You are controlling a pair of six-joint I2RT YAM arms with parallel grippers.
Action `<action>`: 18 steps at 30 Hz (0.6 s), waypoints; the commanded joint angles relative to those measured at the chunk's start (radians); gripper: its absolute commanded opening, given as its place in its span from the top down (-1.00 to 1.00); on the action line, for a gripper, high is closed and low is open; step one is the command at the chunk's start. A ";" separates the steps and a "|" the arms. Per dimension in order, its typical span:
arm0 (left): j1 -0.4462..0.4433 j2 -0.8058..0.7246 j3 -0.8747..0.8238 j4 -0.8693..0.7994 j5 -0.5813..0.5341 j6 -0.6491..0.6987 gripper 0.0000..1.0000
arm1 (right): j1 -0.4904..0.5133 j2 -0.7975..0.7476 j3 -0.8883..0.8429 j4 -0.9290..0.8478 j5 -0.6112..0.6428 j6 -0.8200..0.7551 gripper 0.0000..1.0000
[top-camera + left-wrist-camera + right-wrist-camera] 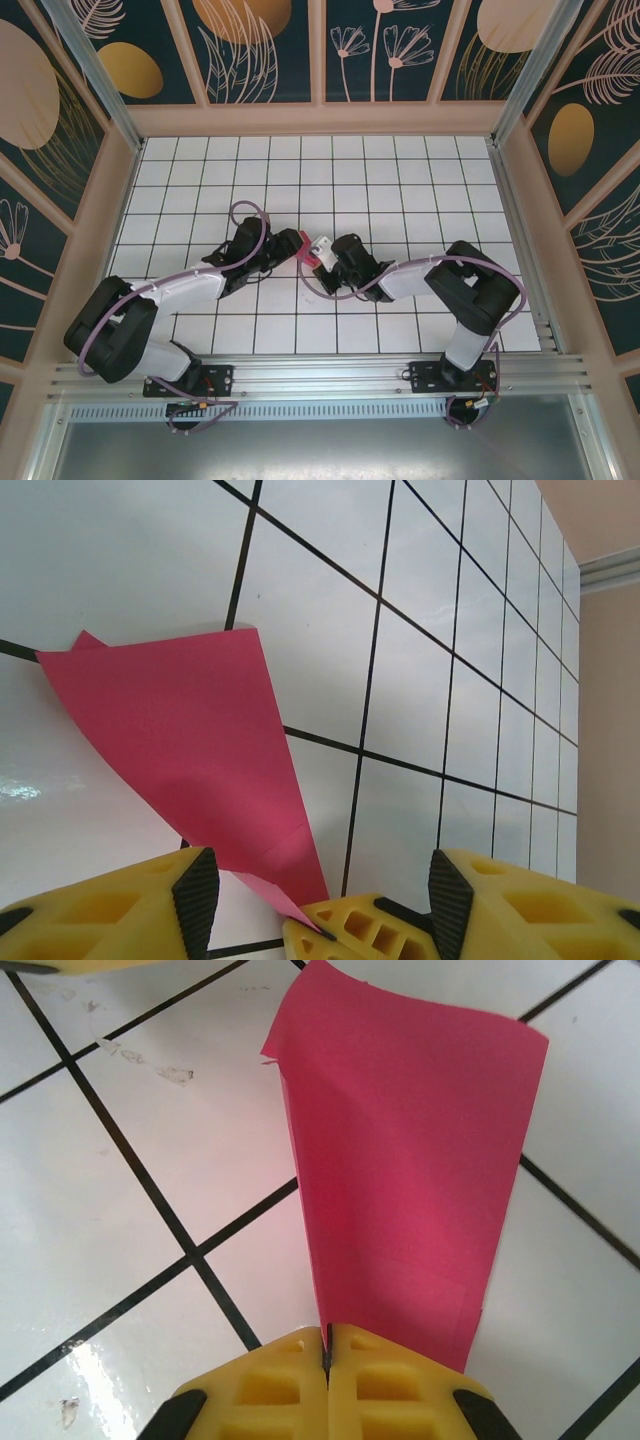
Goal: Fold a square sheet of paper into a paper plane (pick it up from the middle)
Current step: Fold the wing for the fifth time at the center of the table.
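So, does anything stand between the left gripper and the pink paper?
Nothing separates them: the narrow end of the paper lies between the fingers of the open left gripper. But the right gripper, shut on that end, sits in the same gap.

Table: white tiled top, black grid lines, pale raised border on three sides.
Surface glossy, with small scuff marks on one tile. Aluminium rail along the near edge carries two arm bases. Folded magenta paper stands over the centre tiles; contact with the surface cannot be told.
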 commanded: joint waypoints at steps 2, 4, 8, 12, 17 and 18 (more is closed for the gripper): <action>0.001 0.006 -0.002 0.032 0.034 0.028 -0.19 | -0.064 0.021 -0.024 0.083 -0.157 0.190 1.00; 0.002 0.016 -0.001 0.042 0.047 0.030 -0.19 | -0.099 0.029 -0.029 0.105 -0.224 0.258 1.00; 0.001 0.043 0.007 0.059 0.086 0.038 -0.18 | -0.148 0.057 -0.030 0.128 -0.324 0.350 1.00; 0.002 0.078 0.019 0.077 0.126 0.045 -0.16 | -0.192 0.092 -0.040 0.184 -0.420 0.447 1.00; 0.001 0.121 0.045 0.084 0.165 0.058 -0.14 | -0.240 0.137 -0.032 0.235 -0.524 0.565 1.00; 0.001 0.130 0.051 0.085 0.170 0.060 -0.13 | -0.249 0.141 -0.030 0.242 -0.541 0.587 1.00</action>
